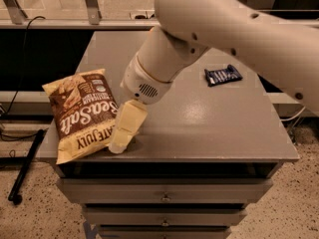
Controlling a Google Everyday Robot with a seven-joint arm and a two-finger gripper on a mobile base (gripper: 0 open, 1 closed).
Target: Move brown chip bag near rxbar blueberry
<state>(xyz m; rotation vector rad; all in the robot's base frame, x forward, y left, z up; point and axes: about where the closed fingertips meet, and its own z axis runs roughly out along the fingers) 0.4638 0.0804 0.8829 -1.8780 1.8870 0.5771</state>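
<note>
The brown chip bag (83, 112), brown in the middle with cream-yellow ends and white "Sea Salt" lettering, lies flat at the front left of the grey tabletop (209, 128). The rxbar blueberry (223, 74), a small dark navy bar, lies at the right back of the table. My gripper (122, 142) hangs down from the big white arm, low over the table at the bag's right edge, close to or touching it. The orange fruit is hidden behind the arm.
The table is a grey cabinet with drawers (164, 197) below its front edge. The white arm (234, 29) crosses the upper right of the view. A black pole (25, 166) leans on the floor at the left.
</note>
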